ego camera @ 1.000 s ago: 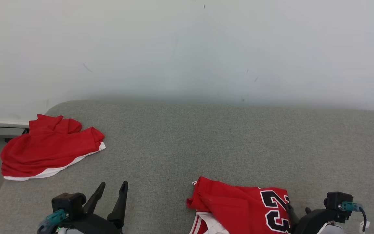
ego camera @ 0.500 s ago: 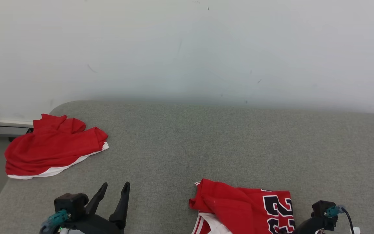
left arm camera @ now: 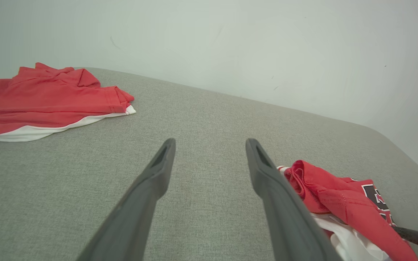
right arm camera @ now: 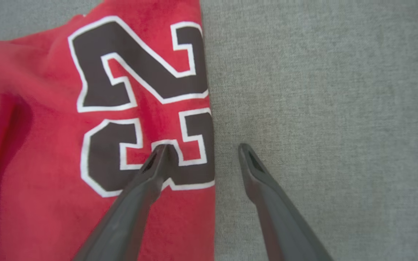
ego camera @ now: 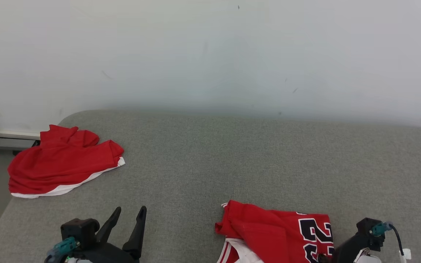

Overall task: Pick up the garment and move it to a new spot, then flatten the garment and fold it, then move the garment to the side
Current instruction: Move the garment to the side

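The garment [ego camera: 269, 230] is a red jersey with a black, white-edged number, crumpled at the near right of the grey padded surface [ego camera: 210, 164]. In the right wrist view my right gripper [right arm camera: 203, 148] is open and straddles the garment's [right arm camera: 42, 145] right edge, one finger over the number and the other over the bare surface. Its dark housing [ego camera: 360, 241] sits at the head view's bottom edge. My left gripper [ego camera: 130, 213] stands open and empty at the near left, apart from the garment [left arm camera: 339, 203], and it [left arm camera: 210, 145] points across the surface.
A second red garment with white trim [ego camera: 62, 160] lies bunched at the far left of the surface. A pale wall [ego camera: 210, 54] rises behind. The surface's left edge drops to the floor and a baseboard [ego camera: 9, 137].
My right gripper has come down a little, one finger over the number. The camera has shifted slightly. My left gripper and both garments stay put.
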`<state>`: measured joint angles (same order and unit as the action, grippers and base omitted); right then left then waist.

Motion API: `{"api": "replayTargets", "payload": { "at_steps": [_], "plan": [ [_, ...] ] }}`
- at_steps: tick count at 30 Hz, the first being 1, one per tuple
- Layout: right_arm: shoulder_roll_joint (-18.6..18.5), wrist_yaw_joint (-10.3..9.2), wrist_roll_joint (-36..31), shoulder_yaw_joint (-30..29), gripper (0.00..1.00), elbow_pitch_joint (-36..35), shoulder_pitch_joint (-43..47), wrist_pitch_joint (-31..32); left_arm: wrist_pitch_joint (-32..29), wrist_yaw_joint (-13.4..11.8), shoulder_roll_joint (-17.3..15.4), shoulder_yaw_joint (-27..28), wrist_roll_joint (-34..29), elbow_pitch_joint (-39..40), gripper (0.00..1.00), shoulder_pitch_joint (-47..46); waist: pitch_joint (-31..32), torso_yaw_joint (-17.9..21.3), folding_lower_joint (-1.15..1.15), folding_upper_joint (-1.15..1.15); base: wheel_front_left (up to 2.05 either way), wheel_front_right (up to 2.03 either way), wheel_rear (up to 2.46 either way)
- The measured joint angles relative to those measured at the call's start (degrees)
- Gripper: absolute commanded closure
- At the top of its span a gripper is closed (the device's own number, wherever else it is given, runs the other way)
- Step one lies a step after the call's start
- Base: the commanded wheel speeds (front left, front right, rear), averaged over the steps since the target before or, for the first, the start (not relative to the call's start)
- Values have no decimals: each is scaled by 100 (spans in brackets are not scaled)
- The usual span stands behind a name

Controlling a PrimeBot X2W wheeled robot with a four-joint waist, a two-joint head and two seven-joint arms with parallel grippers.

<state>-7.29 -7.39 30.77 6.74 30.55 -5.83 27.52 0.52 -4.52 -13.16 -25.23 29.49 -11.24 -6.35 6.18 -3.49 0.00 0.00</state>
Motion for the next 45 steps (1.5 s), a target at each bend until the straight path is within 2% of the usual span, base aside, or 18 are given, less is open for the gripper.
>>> {"api": "replayTargets", "payload": {
  "at_steps": [2, 3, 7, 13, 15, 16, 17, 18, 26, 31, 38, 45],
  "plan": [
    [20, 0, -33, -58, 16, 26, -101, 82, 0, 0, 0, 0, 0, 11, 0, -1, -17, -10, 0, 0, 0, 0, 0],
    [26, 0, -63, -83, 30, 32, -150, 120, -4, 0, -1, 0, 0, 15, 0, -2, -26, -16, 0, 0, 0, 0, 0],
    [42, 0, -123, -213, 50, 71, -215, 268, -49, 0, 4, -18, -4, 40, 0, -11, -67, -53, 0, 0, 0, 0, 0],
    [88, 0, -221, -463, 56, 180, -299, 458, -56, 3, 26, -52, -4, 35, 0, -125, -126, -145, 0, 0, 0, 0, 0],
    [104, 0, -269, -494, 65, 231, -338, 520, -56, 3, 16, -41, -4, 24, 0, -123, -142, -169, 0, 0, 0, 0, 0],
    [116, 0, -285, -509, 73, 246, -368, 550, -56, 3, 12, -34, -4, 24, 0, -123, -148, -177, 0, 0, 0, 0, 0],
    [126, 0, -299, -530, 89, 254, -399, 588, -56, 2, 12, -29, -4, 23, 0, -123, -152, -183, 0, 0, 0, 0, 0],
    [130, 0, -309, -539, 100, 256, -419, 621, -56, 2, 12, -27, -4, 22, 0, -123, -155, -189, 0, 0, 0, 0, 0],
    [-19, 0, -435, -458, 100, 48, -440, 858, -55, 2, 15, -18, -4, 15, 0, -123, -155, -197, 0, 0, 0, 0, 0],
    [-617, 0, -691, -482, 100, -352, -570, 954, -51, 1, 18, -8, -2, 2, 0, -122, -147, -176, 0, 0, 0, 0, 0],
    [-1436, 0, -1180, -990, 100, -730, -698, 983, -25, -2, 18, 27, 5, -18, 0, -92, -112, -116, 0, 0, 0, 0, 0],
    [-1683, 0, -1628, -1244, 100, -1072, -945, 972, 3, -8, 33, 16, 12, 9, 0, -68, -96, -12, 0, 0, 0, 0, 0]
  ]
}}
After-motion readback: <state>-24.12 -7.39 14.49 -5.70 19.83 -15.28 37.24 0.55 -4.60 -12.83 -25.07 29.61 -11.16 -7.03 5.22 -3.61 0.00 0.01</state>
